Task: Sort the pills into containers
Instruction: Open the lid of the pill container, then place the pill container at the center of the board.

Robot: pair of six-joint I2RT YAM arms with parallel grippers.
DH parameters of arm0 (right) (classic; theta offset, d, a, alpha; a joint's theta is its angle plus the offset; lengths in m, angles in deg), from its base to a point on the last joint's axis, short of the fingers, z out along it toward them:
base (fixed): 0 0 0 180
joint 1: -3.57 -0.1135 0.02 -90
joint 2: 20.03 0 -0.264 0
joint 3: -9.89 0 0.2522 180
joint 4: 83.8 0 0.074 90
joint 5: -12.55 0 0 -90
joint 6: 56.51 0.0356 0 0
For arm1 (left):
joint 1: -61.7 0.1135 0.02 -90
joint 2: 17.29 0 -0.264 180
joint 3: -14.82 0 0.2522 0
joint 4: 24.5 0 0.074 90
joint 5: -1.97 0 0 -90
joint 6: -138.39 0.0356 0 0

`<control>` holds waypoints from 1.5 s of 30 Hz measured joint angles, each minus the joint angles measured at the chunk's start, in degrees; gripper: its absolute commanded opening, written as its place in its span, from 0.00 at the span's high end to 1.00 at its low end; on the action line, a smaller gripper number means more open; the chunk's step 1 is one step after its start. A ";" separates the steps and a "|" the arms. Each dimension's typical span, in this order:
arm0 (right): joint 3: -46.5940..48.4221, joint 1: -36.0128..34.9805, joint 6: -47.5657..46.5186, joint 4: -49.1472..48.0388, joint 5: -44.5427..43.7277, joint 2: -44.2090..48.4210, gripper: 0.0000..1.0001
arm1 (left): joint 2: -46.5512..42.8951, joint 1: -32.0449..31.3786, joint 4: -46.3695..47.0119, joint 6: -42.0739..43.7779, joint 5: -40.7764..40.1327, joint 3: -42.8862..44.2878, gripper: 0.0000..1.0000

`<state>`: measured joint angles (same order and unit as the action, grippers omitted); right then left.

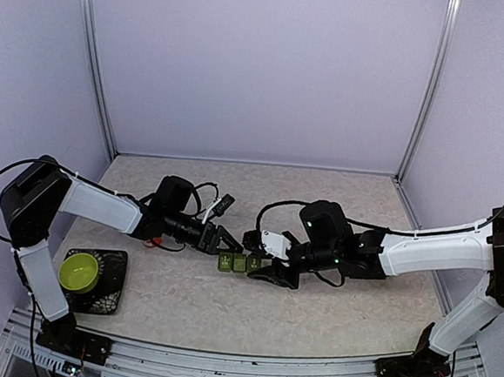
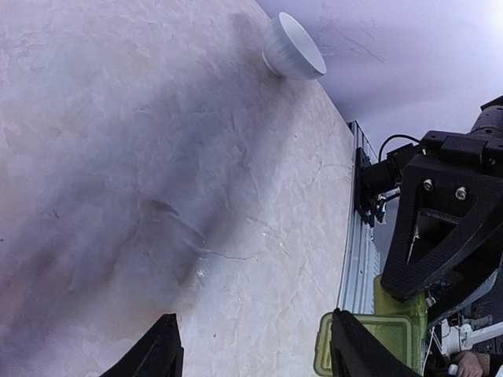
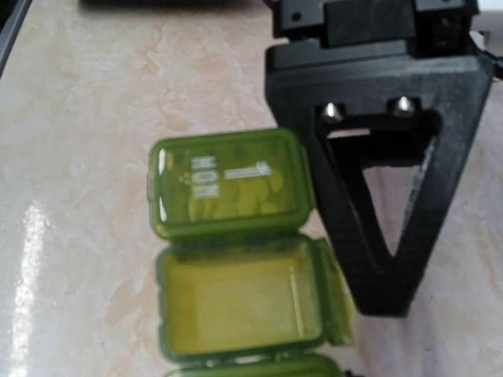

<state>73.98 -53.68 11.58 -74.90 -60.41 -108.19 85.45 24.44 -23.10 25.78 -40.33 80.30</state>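
Box-readying, it seems: left pincer (image 2: 253, 334) is held open, empty, box (image 3: 236, 250) just beside it; right pincer (image 1: 267, 271) is most likely closed on the box. Pills must likely be fetched next.

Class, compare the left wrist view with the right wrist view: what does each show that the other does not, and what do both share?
Only the left wrist view shows the white bowl and a metal rail. Only the right wrist view shows a closed lid with lettering and an open cell beside it. Both show the green pill box and the pale table.
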 measured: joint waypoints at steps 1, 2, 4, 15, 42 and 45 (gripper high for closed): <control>-0.02 0.00 0.00 -0.02 0.00 0.00 0.71 | 0.00 0.00 0.04 0.02 0.20 0.00 0.37; -0.04 0.00 0.00 -0.04 0.00 0.00 0.71 | 0.00 0.00 0.11 0.02 0.37 0.00 0.37; -0.04 0.00 0.00 -0.04 0.00 0.00 0.71 | 0.00 0.02 0.22 0.00 0.33 0.00 0.35; -0.04 0.00 0.02 -1.05 -0.26 -0.35 0.70 | -6.19 6.62 2.91 -4.90 -6.69 -3.50 0.27; 14.99 11.32 -4.42 -0.96 2.08 -26.03 0.70 | -39.43 9.03 -14.99 -7.04 -32.37 -9.40 0.01; 16.41 11.93 -4.85 -0.31 2.27 -27.58 0.68 | -39.65 9.49 -17.25 -6.95 -34.99 -9.40 0.01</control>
<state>90.39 -41.75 6.73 -75.20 -58.14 -135.77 45.80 33.93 -40.35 18.83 -75.32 70.90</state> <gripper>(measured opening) 0.412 0.988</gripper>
